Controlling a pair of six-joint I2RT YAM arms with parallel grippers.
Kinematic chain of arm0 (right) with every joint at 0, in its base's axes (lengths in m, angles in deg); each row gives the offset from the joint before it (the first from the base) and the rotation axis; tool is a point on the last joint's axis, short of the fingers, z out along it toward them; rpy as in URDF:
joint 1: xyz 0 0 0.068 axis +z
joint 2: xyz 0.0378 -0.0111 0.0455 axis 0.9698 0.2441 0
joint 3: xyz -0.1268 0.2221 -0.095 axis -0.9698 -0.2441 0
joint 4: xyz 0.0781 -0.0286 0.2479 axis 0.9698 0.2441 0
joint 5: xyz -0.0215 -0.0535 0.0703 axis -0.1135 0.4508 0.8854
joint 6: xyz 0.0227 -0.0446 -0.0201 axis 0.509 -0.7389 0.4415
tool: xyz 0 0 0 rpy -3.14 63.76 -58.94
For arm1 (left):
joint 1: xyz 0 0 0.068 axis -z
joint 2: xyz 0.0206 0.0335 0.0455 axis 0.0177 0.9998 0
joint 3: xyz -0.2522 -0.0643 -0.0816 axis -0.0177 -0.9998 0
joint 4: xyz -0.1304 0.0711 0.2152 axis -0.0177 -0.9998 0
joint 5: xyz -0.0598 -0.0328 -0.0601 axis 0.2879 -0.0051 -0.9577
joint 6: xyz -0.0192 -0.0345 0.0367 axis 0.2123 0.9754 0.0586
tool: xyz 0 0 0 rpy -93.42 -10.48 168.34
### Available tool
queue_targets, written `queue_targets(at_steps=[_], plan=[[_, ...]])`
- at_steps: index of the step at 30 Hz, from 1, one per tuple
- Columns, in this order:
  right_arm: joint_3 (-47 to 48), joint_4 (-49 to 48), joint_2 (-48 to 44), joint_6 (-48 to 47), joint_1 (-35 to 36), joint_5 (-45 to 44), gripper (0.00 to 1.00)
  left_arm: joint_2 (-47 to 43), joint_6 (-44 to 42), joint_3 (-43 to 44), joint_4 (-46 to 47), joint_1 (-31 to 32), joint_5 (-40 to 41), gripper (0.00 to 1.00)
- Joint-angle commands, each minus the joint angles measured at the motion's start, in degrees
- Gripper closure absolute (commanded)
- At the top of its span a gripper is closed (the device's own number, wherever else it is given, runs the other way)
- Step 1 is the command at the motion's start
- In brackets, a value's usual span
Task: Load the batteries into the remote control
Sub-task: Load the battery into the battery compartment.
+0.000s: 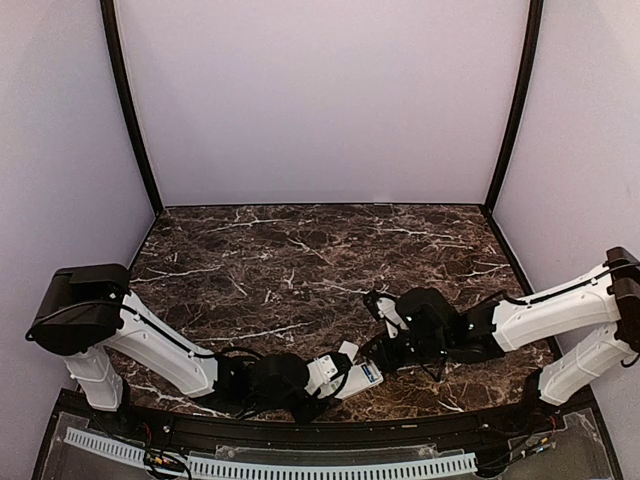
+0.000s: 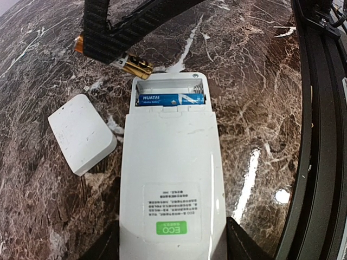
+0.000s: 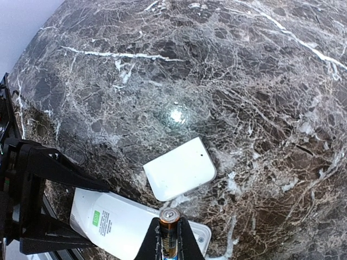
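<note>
White rectangular plastic remote control, back up, clamped at its label end by the left gripper; one blue cylindrical battery in its open bay. A second battery, apparently just above that bay, is pinched by the right gripper. White squarish cover plate just beside the remote control.

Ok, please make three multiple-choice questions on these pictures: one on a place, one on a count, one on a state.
1. Where is the cover plate relative to the remote control?
A. clipped onto it
B. on the table beside it
C. underneath it

2. How many batteries lie in the open compartment?
A. two
B. none
C. one

3. What state is the right gripper in?
A. shut on a battery
B. open and empty
C. shut on the cover plate

Answers:
1 B, it lies flat on the marble next to the remote control.
2 C, one blue battery fills one slot and the other slot is bare.
3 A, the fingers clamp it.
</note>
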Motion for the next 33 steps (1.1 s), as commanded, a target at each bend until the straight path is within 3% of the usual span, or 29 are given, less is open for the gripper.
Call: queue_targets(at_steps=[1, 16, 33], plan=[[-2.55, -8.01, -0.82, -1.37, 0.20, -0.28, 1.00, 4.31, -0.87, -2.71, -9.56, -0.54, -1.63, 1.00], [-7.22, -8.69, -4.13, -2.87, 0.28, -0.29, 1.00, 6.39, -1.12, -1.33, -11.34, -1.11, -2.89, 1.00], [-9.03, -10.99, -1.31, -6.64, 0.93, -4.57, 1.00, 7.10, -1.15, -0.63, -12.52, -1.11, -2.51, 1.00]])
